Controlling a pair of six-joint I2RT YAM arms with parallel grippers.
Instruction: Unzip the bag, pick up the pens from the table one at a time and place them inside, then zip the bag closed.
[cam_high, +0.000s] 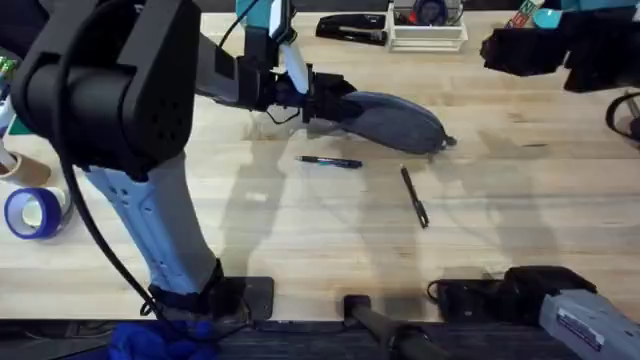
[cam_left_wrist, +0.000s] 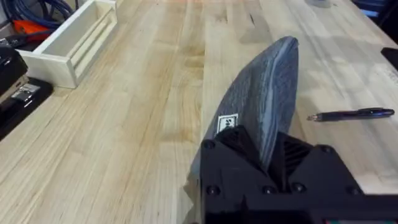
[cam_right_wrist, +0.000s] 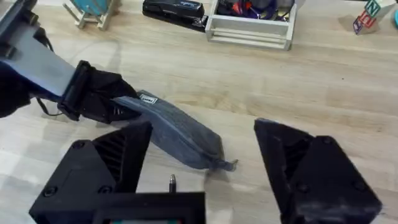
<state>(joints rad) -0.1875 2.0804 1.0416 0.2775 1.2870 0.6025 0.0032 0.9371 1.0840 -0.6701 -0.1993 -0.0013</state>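
Grey felt bag (cam_high: 390, 118) sat on the table (cam_high: 300, 230), and the left hand (cam_high: 312, 98) was clamped on one end, probably anchoring it for the zipper pull. Right hand (cam_right_wrist: 202, 174) hovered spread wide, holding nothing. Both pens (cam_high: 330, 161) lay loose just beside the bag, waiting.

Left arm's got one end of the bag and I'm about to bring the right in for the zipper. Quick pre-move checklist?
1. Left gripper clamped on the bag end: ok.
2. Right gripper open, beyond the bag's free end: ok.
3. Zipper pull visible at the free end: ok.
4. Zipper open or closed: cannot tell.
5. Blue-and-black pen and dark pen on the table, clear of the bag: ok.
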